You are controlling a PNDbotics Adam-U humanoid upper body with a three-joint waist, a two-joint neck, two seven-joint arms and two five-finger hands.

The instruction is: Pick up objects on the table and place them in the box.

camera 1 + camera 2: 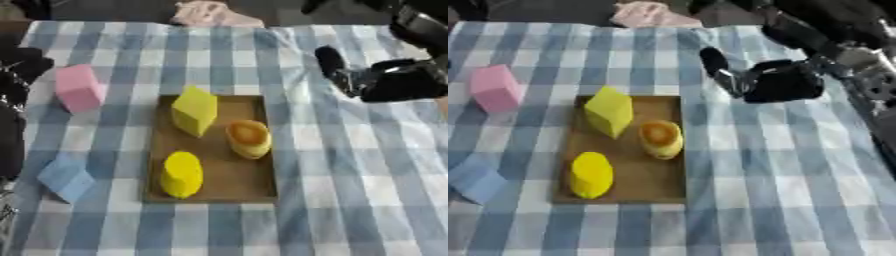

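hovering right hand beside box holding 3 blocks.

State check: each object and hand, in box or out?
yellow block: in box, tilted
yellow cylinder: in box
bun: in box, browned side up
pink block: on table, left of box
blue block: on table
right hand: empty, above table

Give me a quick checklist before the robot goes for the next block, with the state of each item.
1. Pink block outside the box, left of it: ok.
2. Blue block outside the box, near left: ok.
3. Bare floor left in the box beside the yellow block, yellow cylinder and bun: ok.
4. Right hand holds nothing: ok.
5. Left hand ready: cannot tell.
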